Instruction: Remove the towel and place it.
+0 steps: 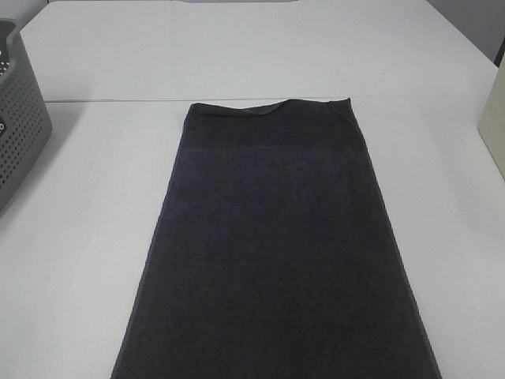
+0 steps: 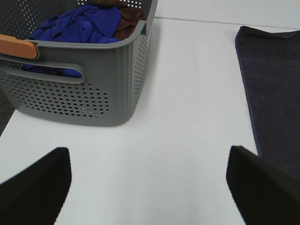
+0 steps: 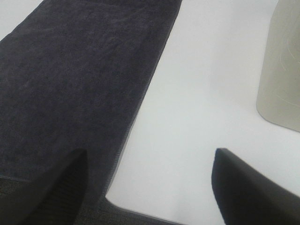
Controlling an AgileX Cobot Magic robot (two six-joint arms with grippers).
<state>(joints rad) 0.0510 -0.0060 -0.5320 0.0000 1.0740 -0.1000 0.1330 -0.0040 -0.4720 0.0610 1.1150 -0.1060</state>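
The towel [image 1: 272, 245], very dark navy terry cloth, lies flat and lengthwise down the middle of the white table [image 1: 79, 237], running off the near edge of the exterior view. Neither arm appears in that view. In the left wrist view my left gripper [image 2: 147, 187] stands open over bare table, with the towel's long edge [image 2: 274, 93] off to one side and the basket on the other. In the right wrist view my right gripper [image 3: 150, 187] is open too, one finger [image 3: 47, 192] over the towel [image 3: 75, 79] near its hemmed edge, the other over bare table.
A grey perforated basket [image 1: 20, 110] stands at the table's left edge; it holds blue cloth [image 2: 79, 26] and brown cloth [image 2: 129, 21] and has an orange handle grip [image 2: 16, 47]. A beige container [image 3: 283, 70] stands at the right edge. A seam crosses the table behind the towel.
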